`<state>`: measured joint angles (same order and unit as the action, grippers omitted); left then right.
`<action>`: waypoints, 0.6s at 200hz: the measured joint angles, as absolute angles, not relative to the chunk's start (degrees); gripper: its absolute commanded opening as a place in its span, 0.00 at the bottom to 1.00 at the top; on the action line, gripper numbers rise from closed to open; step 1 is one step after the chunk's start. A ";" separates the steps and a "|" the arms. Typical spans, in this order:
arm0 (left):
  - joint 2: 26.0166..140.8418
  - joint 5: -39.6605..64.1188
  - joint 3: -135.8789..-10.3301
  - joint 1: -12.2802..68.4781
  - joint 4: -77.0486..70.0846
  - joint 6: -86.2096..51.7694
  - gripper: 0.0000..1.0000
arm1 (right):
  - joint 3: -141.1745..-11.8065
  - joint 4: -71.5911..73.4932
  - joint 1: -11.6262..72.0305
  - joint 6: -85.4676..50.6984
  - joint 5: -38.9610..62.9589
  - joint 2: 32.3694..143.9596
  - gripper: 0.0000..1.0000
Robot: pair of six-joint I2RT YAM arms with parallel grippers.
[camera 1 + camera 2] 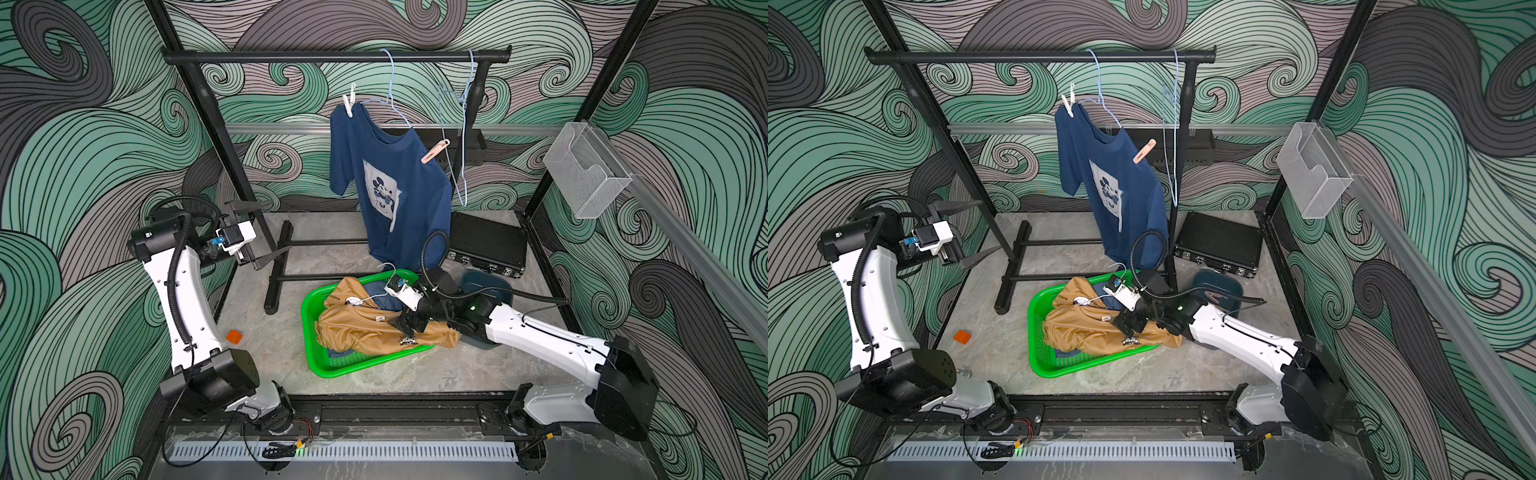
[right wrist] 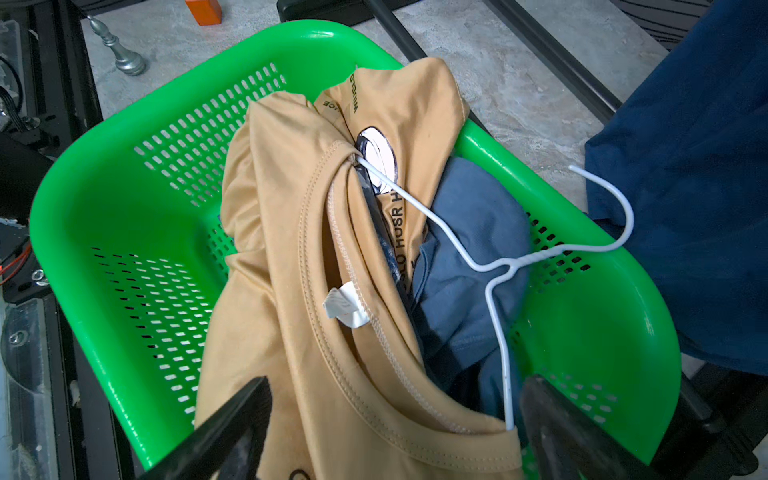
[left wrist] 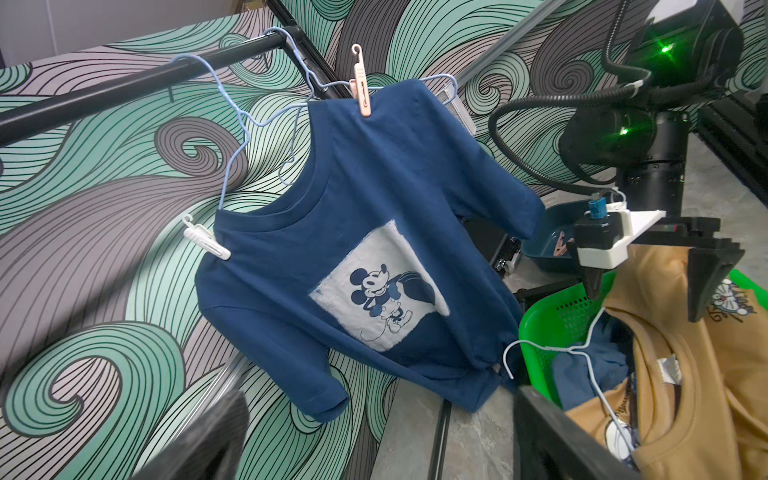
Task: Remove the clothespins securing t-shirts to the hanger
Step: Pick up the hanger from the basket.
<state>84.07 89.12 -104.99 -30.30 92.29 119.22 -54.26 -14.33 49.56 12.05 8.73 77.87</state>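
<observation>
Robot cell, mid-task: we find the right gripper point(image 2: 397, 380) spread wide and empty, low over the green basket point(image 1: 309, 332). The mustard-tan t-shirt point(image 1: 365, 328) lies crumpled directly beneath it, on top of a medium blue t-shirt point(image 2: 469, 232), with a white hanger point(image 2: 498, 266) tangled in just past its fingertips. We judge both shirts already unpinned.

The left gripper point(image 1: 275, 227), likewise wide and empty, is raised and faces the navy t-shirt point(image 1: 399, 199), well apart from it. That shirt stays on its tilted pale blue hanger point(image 1: 390, 95) under the black rail point(image 1: 332, 57) only because two pegs clamp it. A white clothespin point(image 1: 348, 104) grips the shoulder nearer this gripper and a peach clothespin point(image 1: 435, 151) the farther one.

Behind the right gripper, a dark bin point(image 1: 486, 277) holds at least one freed pin. A grey marbled tabletop point(image 1: 270, 353) lies underfoot, and swirling green-and-grey walls enclose us.
</observation>
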 measured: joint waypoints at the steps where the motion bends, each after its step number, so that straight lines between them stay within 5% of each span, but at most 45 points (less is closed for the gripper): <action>1: 84.27 89.12 -105.23 -30.33 92.27 119.22 0.99 | -54.33 -14.33 49.56 12.08 8.71 77.91 0.95; 47: 86.91 89.01 -115.96 -30.85 92.18 119.33 0.99 | -56.80 -14.39 48.77 13.93 9.78 81.08 0.85; 120: 88.23 86.63 -129.43 -31.11 92.25 119.46 0.99 | -59.68 -16.12 45.60 15.05 11.97 83.53 0.84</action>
<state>88.23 86.63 -129.43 -31.11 92.25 119.46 -59.68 -16.12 45.60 15.05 11.97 83.53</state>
